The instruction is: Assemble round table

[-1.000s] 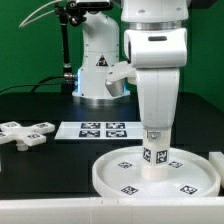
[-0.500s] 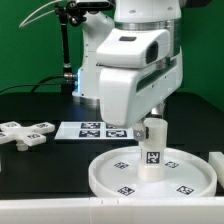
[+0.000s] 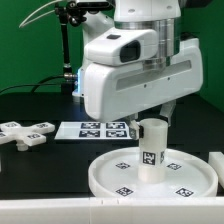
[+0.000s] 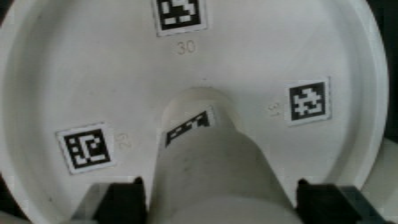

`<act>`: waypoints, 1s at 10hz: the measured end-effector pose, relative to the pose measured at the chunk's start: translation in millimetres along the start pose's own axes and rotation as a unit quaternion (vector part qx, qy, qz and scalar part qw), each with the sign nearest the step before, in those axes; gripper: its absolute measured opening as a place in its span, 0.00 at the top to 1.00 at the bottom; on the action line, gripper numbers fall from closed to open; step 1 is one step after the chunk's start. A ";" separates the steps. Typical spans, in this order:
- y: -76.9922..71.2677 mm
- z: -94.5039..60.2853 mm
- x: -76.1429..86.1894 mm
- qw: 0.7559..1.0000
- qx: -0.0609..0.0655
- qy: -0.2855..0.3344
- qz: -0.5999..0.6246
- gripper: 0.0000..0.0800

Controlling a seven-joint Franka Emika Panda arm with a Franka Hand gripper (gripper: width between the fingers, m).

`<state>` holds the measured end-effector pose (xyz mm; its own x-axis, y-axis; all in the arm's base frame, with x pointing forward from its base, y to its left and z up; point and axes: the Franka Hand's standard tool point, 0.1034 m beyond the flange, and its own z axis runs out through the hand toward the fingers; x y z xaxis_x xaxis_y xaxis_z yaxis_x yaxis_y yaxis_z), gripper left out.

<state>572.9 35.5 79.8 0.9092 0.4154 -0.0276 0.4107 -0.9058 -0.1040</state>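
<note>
Leg (image 3: 152,148): held upright at the centre of the disc (image 3: 108,172), long axis vertical, clamped directly beneath the closed hand (image 4: 221,195).

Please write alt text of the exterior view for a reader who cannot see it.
A white robot arm holds a short cylinder leg upright on a large round disc. A cross-shaped foot and the marker board lie behind on the black table.

A green wall (image 3: 30,45) fills the far side of the scene. In front of it lies a black table (image 3: 40,165), dull and evenly lit. The marker board (image 3: 95,129) lies flat on it, toward the far side, near the middle.
</note>
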 end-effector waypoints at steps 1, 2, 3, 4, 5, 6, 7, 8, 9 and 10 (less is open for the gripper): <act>-0.5 0.0 0.3 0.998 0.005 0.002 0.064 0.49; -1.4 0.3 -0.1 0.992 0.012 0.003 0.124 0.49; -2.0 0.1 -0.8 0.981 0.021 0.002 0.191 0.49; -4.6 0.7 -0.4 0.972 0.024 0.001 0.236 0.49; -5.2 0.6 -0.3 0.962 0.029 0.000 0.271 0.49; -6.9 0.8 0.3 0.954 0.029 -0.001 0.299 0.49; -7.5 0.8 0.6 0.947 0.030 -0.001 0.319 0.49; -8.3 0.9 0.9 0.934 0.030 -0.002 0.355 0.49; -8.8 0.9 1.3 0.925 0.030 -0.003 0.379 0.49; -9.4 0.9 1.7 0.913 0.031 -0.003 0.407 0.49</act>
<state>570.6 44.8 79.9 0.9108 -0.3928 -0.1273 -0.4060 -0.9080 -0.1032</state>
